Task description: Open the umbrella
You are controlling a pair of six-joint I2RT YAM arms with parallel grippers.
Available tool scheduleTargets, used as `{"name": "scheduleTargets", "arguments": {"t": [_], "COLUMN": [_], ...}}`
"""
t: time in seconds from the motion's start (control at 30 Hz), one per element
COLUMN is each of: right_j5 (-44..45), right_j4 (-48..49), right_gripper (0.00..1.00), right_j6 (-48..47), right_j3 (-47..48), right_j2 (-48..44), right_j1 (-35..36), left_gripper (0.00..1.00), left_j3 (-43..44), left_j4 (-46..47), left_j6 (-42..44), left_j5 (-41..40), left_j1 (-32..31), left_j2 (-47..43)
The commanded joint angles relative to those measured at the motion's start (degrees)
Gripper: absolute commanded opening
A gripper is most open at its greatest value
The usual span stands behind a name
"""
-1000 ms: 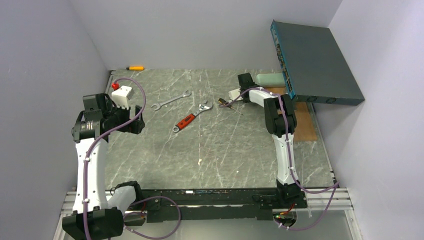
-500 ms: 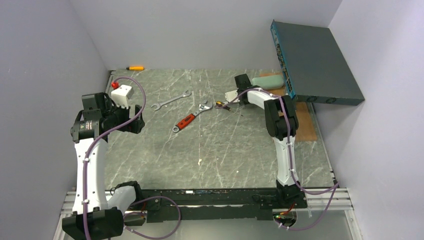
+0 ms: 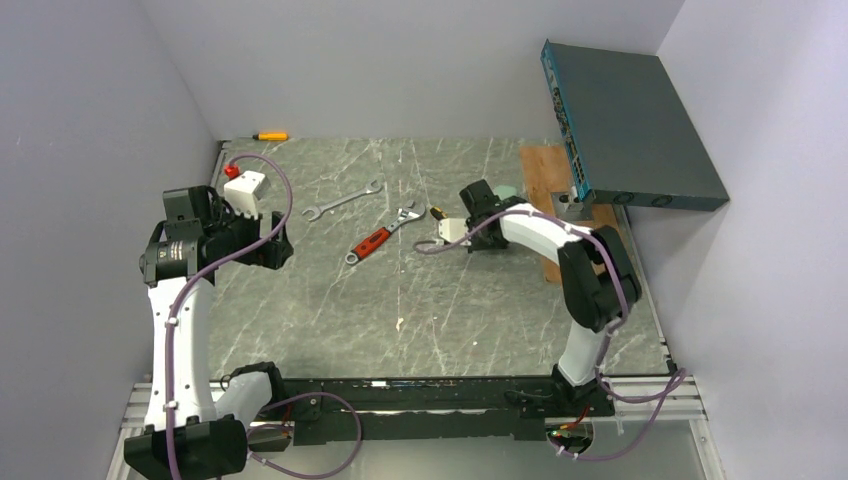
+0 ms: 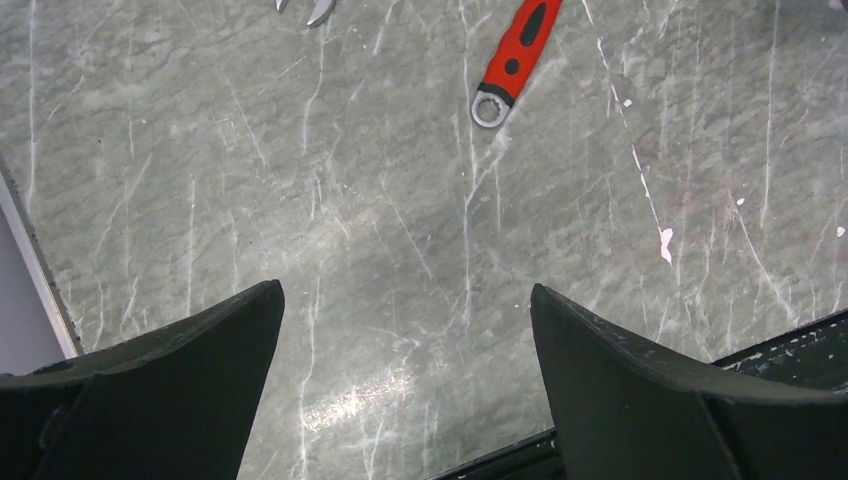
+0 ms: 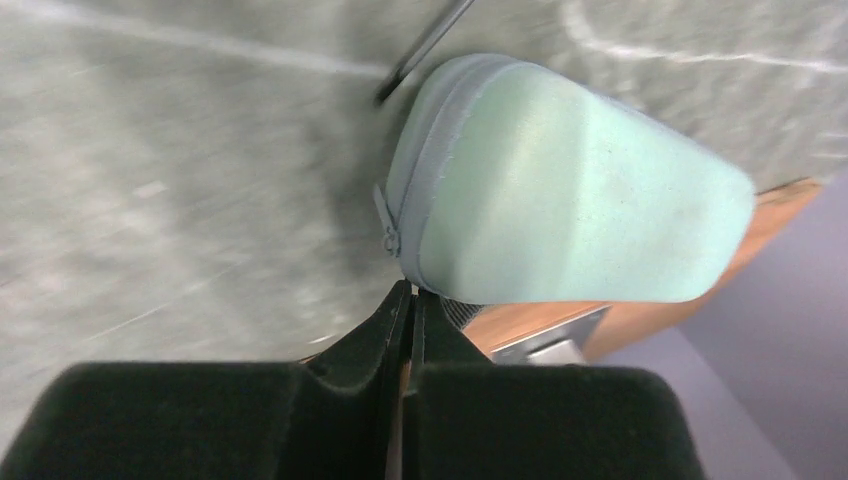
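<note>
One pale mint-green oval zipped case [image 5: 560, 200], shut, contents hidden, lies at twelve o'clock of the clenched right gripper [image 5: 410, 297]. Where the umbrella is, I cannot tell. The left gripper [image 4: 405, 300] is released. Two wrenches at the right gripper's nine o'clock: silver wrench [image 3: 342, 199], red-handled wrench [image 3: 378, 238].

The adjustable wrench [image 3: 383, 232] lies mid-bench [image 3: 450, 310]. Just behind it to the left lies a spanner [image 3: 342, 200], and well behind that, at the far edge, a screwdriver [image 3: 270, 136]. Left of the wrench is the open left gripper. To its right comes the right gripper [image 5: 410, 295], then the case [image 5: 560, 190] just beyond its jaws, then a board [image 3: 540, 170] under a flat box [image 3: 630, 125].
</note>
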Motion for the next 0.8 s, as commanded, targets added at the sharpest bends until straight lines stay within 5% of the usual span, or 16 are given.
{"name": "scheduleTargets", "arguments": {"t": [0.0, 0.13, 0.3, 0.47, 0.63, 0.77], "right_j5": [-5.75, -9.72, -11.93, -12.87, -16.30, -19.84], "right_j4": [-9.70, -10.95, -9.84, -8.12, -8.34, -13.82], "right_gripper": [0.00, 0.00, 0.00, 0.00, 0.00, 0.26], "right_j6": [8.87, 13.87, 21.84, 28.59, 38.45, 42.77], "right_j3": [-8.32, -11.90, -7.55, 3.15, 21.32, 35.31], "right_j2": [-11.29, -16.45, -12.24, -3.41, 7.60, 12.53], "right_j1": [3.56, 10.17, 20.91, 29.40, 31.44, 29.60], "left_gripper": [1.00, 1.00, 1.00, 1.00, 1.00, 1.00], "left_j3": [1.37, 0.39, -0.62, -0.48, 1.84, 4.96], "left_j4": [-0.46, -0.81, -1.73, -3.20, -2.91, -2.04], "left_j6": [1.10, 1.43, 0.35, -2.30, -5.30, -8.57], "left_j5": [1.99, 2.99, 2.99, 4.52, 11.40, 12.77], "left_j1": [0.12, 0.15, 0.35, 2.75, 12.15, 14.41], "left_j2": [-1.98, -2.55, -3.16, -2.43, -1.30, 1.24]}}
